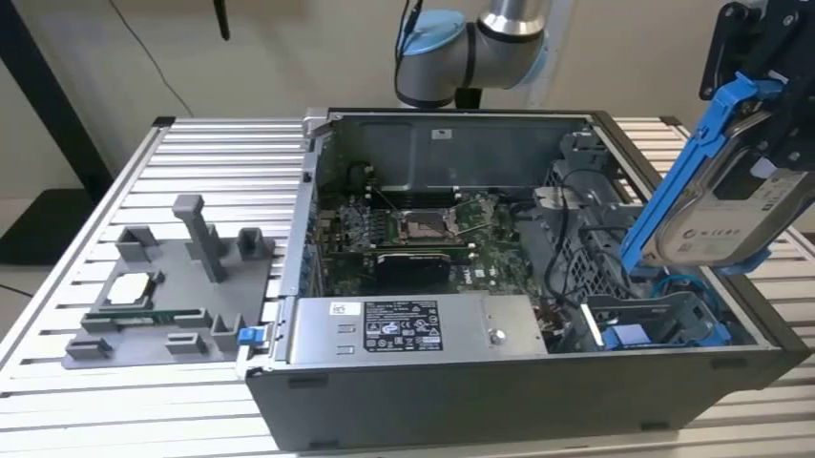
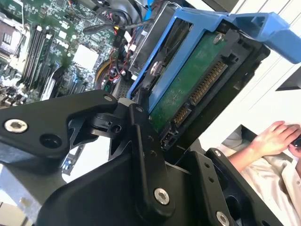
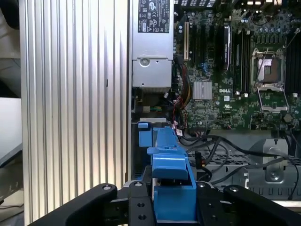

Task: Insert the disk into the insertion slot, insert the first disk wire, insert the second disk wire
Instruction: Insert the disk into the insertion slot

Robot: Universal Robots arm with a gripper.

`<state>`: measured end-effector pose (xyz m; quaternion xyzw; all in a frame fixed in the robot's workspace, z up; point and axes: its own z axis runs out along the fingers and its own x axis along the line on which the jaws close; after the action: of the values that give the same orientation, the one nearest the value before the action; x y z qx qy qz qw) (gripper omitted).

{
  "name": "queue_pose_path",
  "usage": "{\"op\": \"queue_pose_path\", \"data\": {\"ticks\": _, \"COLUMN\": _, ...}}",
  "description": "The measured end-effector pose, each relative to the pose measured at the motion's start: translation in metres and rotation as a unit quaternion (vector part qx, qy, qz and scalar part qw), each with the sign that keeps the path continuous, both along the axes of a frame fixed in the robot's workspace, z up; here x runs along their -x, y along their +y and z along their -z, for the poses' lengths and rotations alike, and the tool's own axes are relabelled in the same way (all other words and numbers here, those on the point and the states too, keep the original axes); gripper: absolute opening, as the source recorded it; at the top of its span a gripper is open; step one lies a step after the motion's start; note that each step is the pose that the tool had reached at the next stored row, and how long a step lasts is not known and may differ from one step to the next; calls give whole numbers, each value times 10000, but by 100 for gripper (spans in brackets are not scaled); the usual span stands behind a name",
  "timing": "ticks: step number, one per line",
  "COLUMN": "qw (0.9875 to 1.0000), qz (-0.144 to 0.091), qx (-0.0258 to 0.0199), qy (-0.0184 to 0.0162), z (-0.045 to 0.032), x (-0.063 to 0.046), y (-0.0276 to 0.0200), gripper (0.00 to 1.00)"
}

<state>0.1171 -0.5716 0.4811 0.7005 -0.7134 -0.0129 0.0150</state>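
Note:
The disk (image 1: 720,224), silver-grey with a white label, sits clipped in a blue carrier frame (image 1: 688,162). It hangs tilted above the right end of the open computer case. My gripper (image 1: 762,91) is shut on it from above. In the second wrist view the disk's green circuit board (image 2: 197,80) and connector face the camera between black fingers (image 2: 141,136). In the first wrist view the blue carrier (image 3: 171,181) stands between my gripper's jaws. The insertion slot (image 1: 662,313) is the grey bay of the drive cage right below the disk. Dark cables (image 1: 567,243) lie beside the cage.
A silver box with a sticker (image 1: 407,329) fills the case's front, with the motherboard (image 1: 421,229) behind it. A grey fixture (image 1: 166,286) holding a chip and a memory stick stands on the slatted table (image 1: 191,143) at the exterior view's left. A person's hand (image 2: 273,139) is in the second wrist view.

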Motion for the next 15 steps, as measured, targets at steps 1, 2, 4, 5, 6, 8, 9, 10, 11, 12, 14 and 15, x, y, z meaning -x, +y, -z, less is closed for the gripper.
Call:
{"op": "queue_pose_path", "data": {"ticks": 1, "qw": 10000, "qz": 0, "qx": 0, "qy": 0, "z": 3, "x": 0, "y": 0, "gripper": 0}}
{"op": "queue_pose_path", "data": {"ticks": 2, "qw": 10000, "qz": 0, "qx": 0, "qy": 0, "z": 6, "x": 0, "y": 0, "gripper": 0}}
{"op": "queue_pose_path", "data": {"ticks": 4, "qw": 10000, "qz": 0, "qx": 0, "qy": 0, "z": 12, "x": 0, "y": 0, "gripper": 0}}
{"op": "queue_pose_path", "data": {"ticks": 5, "qw": 10000, "qz": 0, "qx": 0, "qy": 0, "z": 15, "x": 0, "y": 0, "gripper": 0}}
{"op": "queue_pose_path", "data": {"ticks": 6, "qw": 10000, "qz": 0, "qx": 0, "qy": 0, "z": 20, "x": 0, "y": 0, "gripper": 0}}
{"op": "queue_pose_path", "data": {"ticks": 8, "qw": 10000, "qz": 0, "qx": 0, "qy": 0, "z": 34, "x": 0, "y": 0, "gripper": 0}}
{"op": "queue_pose_path", "data": {"ticks": 9, "qw": 10000, "qz": 0, "qx": 0, "qy": 0, "z": 46, "x": 0, "y": 0, "gripper": 0}}
{"op": "queue_pose_path", "data": {"ticks": 10, "qw": 10000, "qz": 0, "qx": 0, "qy": 0, "z": 58, "x": 0, "y": 0, "gripper": 0}}
{"op": "queue_pose_path", "data": {"ticks": 11, "qw": 10000, "qz": 0, "qx": 0, "qy": 0, "z": 69, "x": 0, "y": 0, "gripper": 0}}
{"op": "queue_pose_path", "data": {"ticks": 12, "qw": 10000, "qz": 0, "qx": 1, "qy": 0, "z": 80, "x": 0, "y": 0, "gripper": 0}}
{"op": "queue_pose_path", "data": {"ticks": 14, "qw": 10000, "qz": 0, "qx": 0, "qy": 0, "z": 100, "x": 0, "y": 0, "gripper": 0}}
{"op": "queue_pose_path", "data": {"ticks": 15, "qw": 10000, "qz": 0, "qx": 0, "qy": 0, "z": 109, "x": 0, "y": 0, "gripper": 0}}
